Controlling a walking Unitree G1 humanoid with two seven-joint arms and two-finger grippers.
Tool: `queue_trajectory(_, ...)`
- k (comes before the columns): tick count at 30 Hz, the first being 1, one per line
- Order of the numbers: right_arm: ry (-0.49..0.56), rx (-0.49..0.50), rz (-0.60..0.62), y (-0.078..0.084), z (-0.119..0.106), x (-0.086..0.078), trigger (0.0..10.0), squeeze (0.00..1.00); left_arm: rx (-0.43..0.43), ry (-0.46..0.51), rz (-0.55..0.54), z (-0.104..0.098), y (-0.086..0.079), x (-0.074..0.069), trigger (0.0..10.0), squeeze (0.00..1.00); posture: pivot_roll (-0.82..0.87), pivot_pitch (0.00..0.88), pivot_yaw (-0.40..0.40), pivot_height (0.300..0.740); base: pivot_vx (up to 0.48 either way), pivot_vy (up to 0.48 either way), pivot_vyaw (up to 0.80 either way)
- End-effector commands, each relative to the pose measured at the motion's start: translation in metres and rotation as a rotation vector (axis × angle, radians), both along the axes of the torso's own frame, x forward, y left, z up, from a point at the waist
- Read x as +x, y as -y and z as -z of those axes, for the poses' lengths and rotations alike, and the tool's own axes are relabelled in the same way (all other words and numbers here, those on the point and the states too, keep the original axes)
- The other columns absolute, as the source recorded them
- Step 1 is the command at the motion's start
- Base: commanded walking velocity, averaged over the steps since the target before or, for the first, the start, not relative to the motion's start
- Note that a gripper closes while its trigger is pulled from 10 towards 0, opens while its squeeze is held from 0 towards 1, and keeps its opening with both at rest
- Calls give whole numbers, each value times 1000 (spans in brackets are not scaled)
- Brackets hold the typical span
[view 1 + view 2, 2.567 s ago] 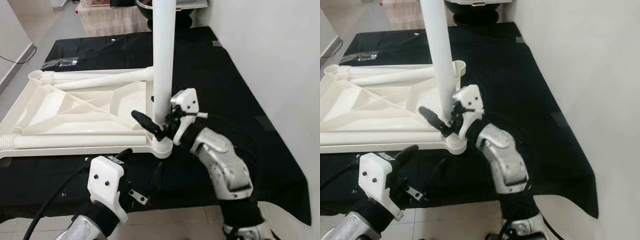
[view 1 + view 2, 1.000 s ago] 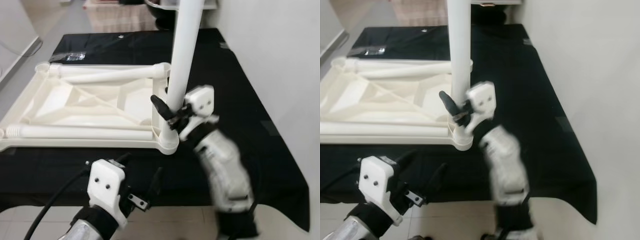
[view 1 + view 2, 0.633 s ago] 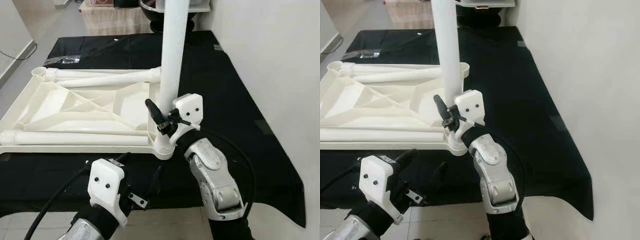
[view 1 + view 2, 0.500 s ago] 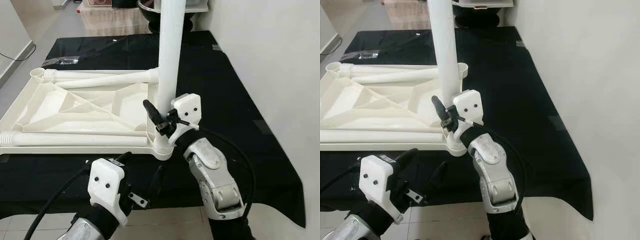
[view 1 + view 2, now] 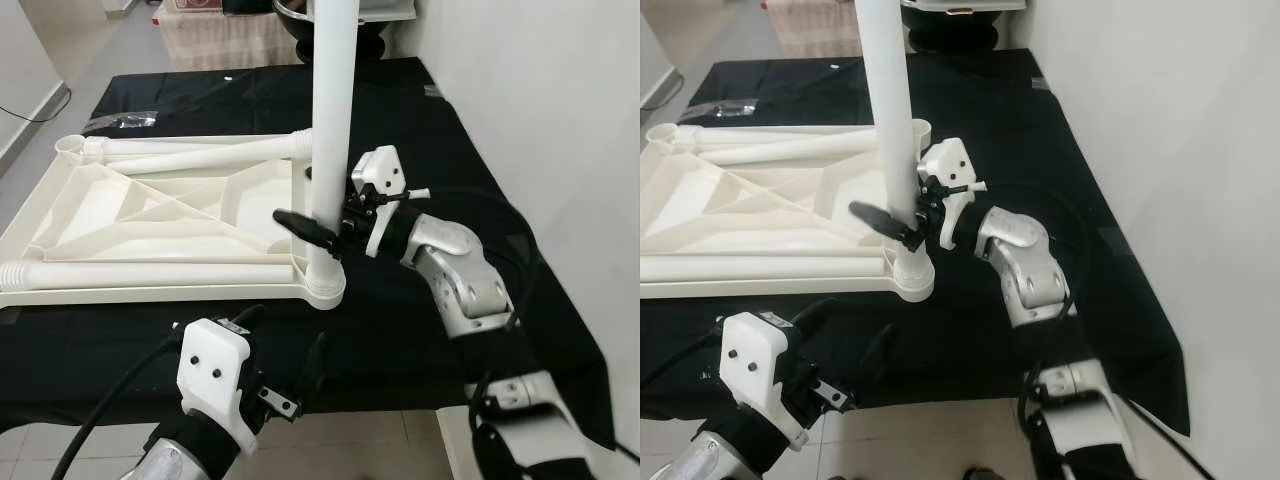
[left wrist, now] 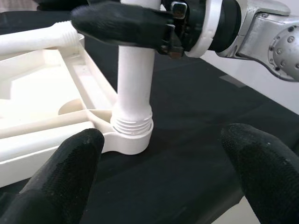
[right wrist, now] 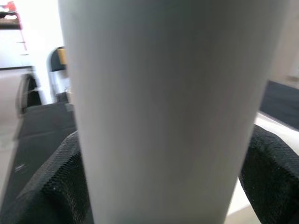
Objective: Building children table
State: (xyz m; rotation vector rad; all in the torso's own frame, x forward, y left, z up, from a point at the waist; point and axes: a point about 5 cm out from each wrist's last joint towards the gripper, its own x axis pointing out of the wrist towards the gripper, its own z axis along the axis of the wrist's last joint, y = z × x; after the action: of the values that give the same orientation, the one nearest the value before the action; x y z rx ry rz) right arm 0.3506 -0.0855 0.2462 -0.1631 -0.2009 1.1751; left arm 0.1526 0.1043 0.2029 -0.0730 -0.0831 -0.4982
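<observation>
One white plastic table leg (image 5: 330, 130) stands upright in the near right corner socket (image 5: 325, 285) of the upside-down cream plastic children's table top (image 5: 150, 225), which lies flat on the desk covered with a black cloth (image 5: 420, 130). The right gripper (image 5: 322, 228) reaches in from the right side and its jaws are open around that upright leg a little above the socket, one black finger (image 5: 300, 225) poking out past the leg on the left. In the right wrist view the pale tube (image 7: 163, 107) sits between the two black pads (image 7: 56, 186), which stand wide apart. The left wrist view shows the threaded end of the leg (image 6: 133, 125) seated in the round socket, threads still visible just above the rim. Three more white legs lie on their sides on the table top: two along the far edge (image 5: 200, 152) and one along the near edge (image 5: 140, 275). The left gripper (image 5: 285, 370) hangs low in front of the desk's near edge, close to the socket corner but not touching anything, jaws spread wide with both black fingertips (image 6: 70, 168) well apart. A strip of clear tape is stuck on the black cloth beyond the far left corner of the table top.
</observation>
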Motion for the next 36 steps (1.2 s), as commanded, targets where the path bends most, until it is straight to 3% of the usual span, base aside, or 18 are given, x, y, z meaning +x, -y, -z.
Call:
queue_trajectory(1,-8,-28,-56,-2,2,2,10000,0,25,-5,2,0,0,-4,10000,0,196,204,-31,740,0,0,0)
queue_trajectory(8,-59,-30,-124,10,-6,15,10000,0,71,34,-39,-1,-10,-5,10000,0,222,208,-47,740,0,0,0)
queue_trajectory(9,-60,-40,-141,12,-8,18,6549,0,88,43,-51,-1,-14,-5,10000,0,223,207,-50,740,0,0,0)
queue_trajectory(11,-64,-49,-162,15,-9,19,6549,0,92,47,-67,-1,-18,-6,10000,0,227,206,-57,740,0,0,0)
queue_trajectory(12,-64,-55,-164,16,-10,21,0,0,94,49,-73,0,-19,-7,10000,0,230,205,-61,740,0,0,0)
queue_trajectory(19,-78,-72,-144,27,-7,28,0,0,97,57,-88,-1,-20,-8,10000,0,232,188,-68,740,0,0,0)
queue_trajectory(29,-84,-60,65,54,14,29,0,0,93,71,-86,-4,-20,-5,10000,0,198,186,-61,740,0,0,0)
queue_trajectory(30,-112,-33,135,58,23,24,0,0,88,73,-89,-4,-20,-5,10000,0,178,190,-66,740,0,0,0)
queue_trajectory(31,-127,-20,286,59,36,18,0,0,84,74,-91,-5,-21,-4,10000,0,161,194,-63,740,0,0,0)
queue_trajectory(32,-127,-20,286,59,36,18,0,0,84,74,-91,-5,-21,-4,10000,0,161,194,-63,740,0,0,0)
queue_trajectory(33,-96,-5,652,65,46,12,0,0,79,74,-92,-5,-21,-3,10000,0,147,207,-56,740,0,0,0)
queue_trajectory(34,-96,-5,652,65,46,12,0,0,79,74,-92,-5,-21,-3,10000,0,147,207,-56,740,0,0,0)
queue_trajectory(35,-91,14,891,65,57,-9,0,0,74,72,-91,-6,-21,-3,10000,0,130,210,-54,740,0,0,0)
queue_trajectory(36,-91,14,891,65,57,-9,0,0,74,72,-91,-6,-21,-3,10000,0,130,210,-54,740,0,0,0)
